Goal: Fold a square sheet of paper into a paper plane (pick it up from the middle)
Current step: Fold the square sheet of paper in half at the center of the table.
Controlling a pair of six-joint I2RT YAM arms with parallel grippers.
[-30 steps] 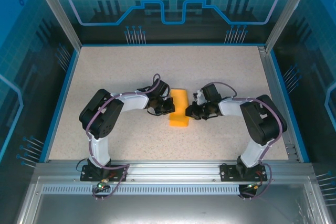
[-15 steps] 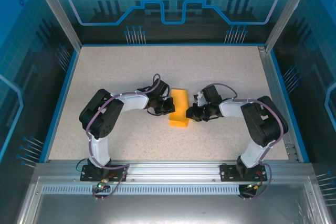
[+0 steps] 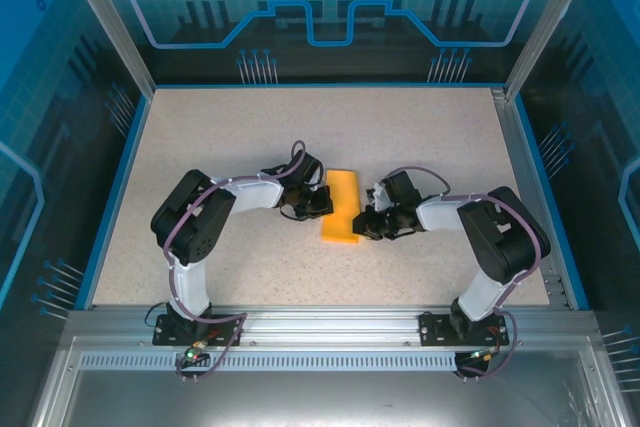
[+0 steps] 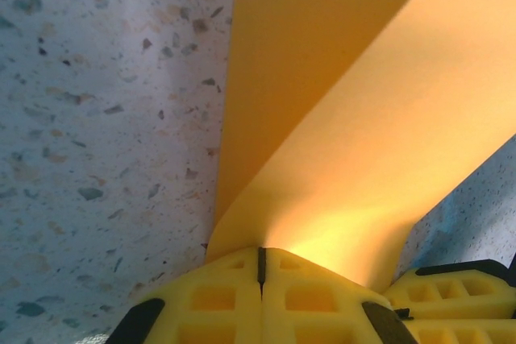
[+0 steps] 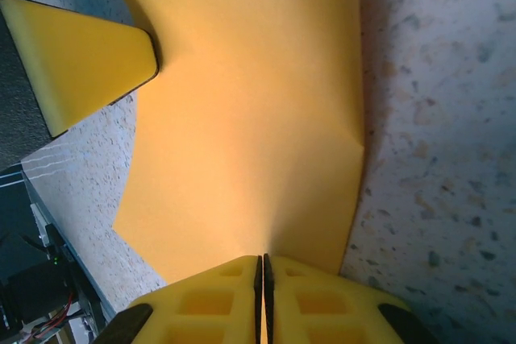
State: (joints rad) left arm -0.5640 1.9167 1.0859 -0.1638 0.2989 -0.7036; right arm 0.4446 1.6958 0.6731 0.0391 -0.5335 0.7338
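The left gripper is squeezed tight on one long edge of the orange paper. The right gripper is partly open at the other edge. The paper sits folded on the table, right between the two grippers.

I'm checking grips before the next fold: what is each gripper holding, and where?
Only the left gripper holds the orange-yellow paper: it pinches its left edge midway, the right gripper is partly open at the paper's right edge, toward the near end.
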